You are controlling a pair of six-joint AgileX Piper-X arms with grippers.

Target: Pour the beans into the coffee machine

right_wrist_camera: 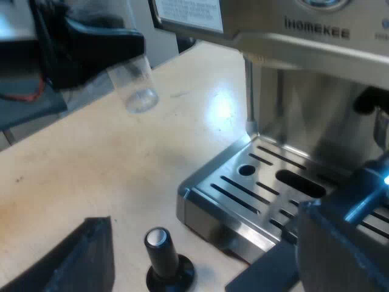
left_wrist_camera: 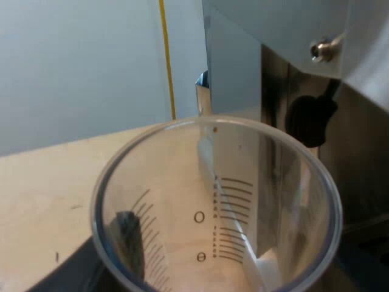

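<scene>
Because the measuring glass (left_wrist_camera: 200, 219) is clenched in my left gripper (left_wrist_camera: 225, 267), one black finger (left_wrist_camera: 127, 237) against its wall, the left wrist view looks into its open mouth. No beans show inside, and the espresso machine (left_wrist_camera: 237, 61) stands just beyond. In the right wrist view the glass hangs mouth-up above the table (right_wrist_camera: 91, 170), probably staged for raising to the machine's top. My right gripper (right_wrist_camera: 206, 261) hovers spread wide near the tamper (right_wrist_camera: 163, 252) and drip tray (right_wrist_camera: 255, 182).

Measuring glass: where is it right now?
In the left wrist view, the clear, graduated plastic measuring glass is held by the left gripper above the wooden table, beside the steel espresso machine.
</scene>
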